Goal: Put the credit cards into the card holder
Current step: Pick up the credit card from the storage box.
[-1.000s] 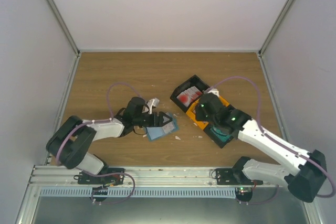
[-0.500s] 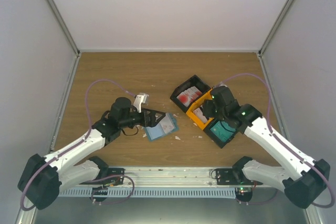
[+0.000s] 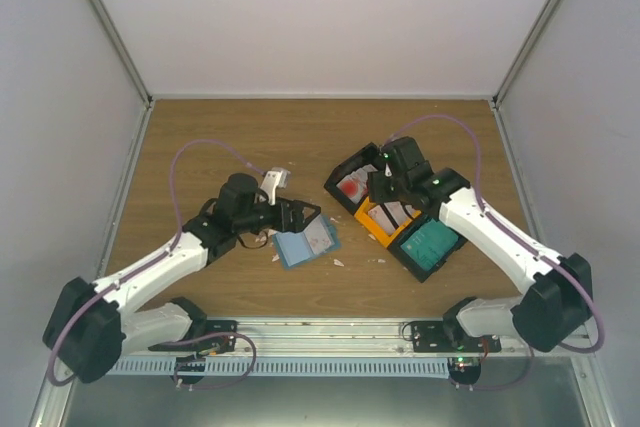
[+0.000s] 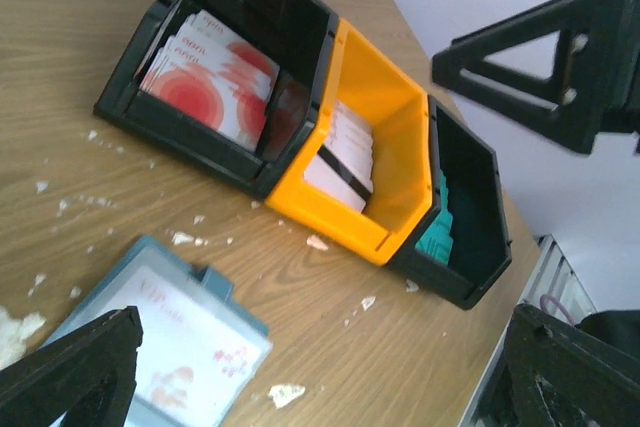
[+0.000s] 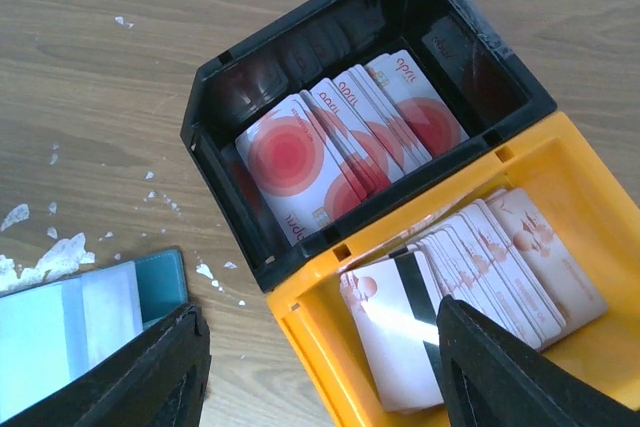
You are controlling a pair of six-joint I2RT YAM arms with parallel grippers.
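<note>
The blue-teal card holder [image 3: 304, 244] lies open on the table with a whitish card showing in its pocket [image 4: 185, 342]. My left gripper [image 3: 302, 215] hovers well above its far-left edge, open and empty [image 4: 320, 387]. Red-and-white credit cards [image 5: 330, 152] stand in a black tray [image 5: 215, 112]. Whitish credit cards [image 5: 470, 282] fill the orange tray [image 5: 305, 342]. Teal credit cards [image 3: 432, 245] sit in another black tray. My right gripper [image 3: 384, 190] hangs open above the orange tray's edge beside the red-card tray, holding nothing.
The three trays stand in a diagonal row right of centre [image 3: 352, 165]. Torn white scraps [image 4: 270, 394] are scattered on the wood round the card holder and the trays. Enclosure walls bound the table on three sides.
The left gripper opened wider and drew back from the card holder, staying above its edge. The right gripper moved from over the orange tray toward the red-card tray and opened wider.
</note>
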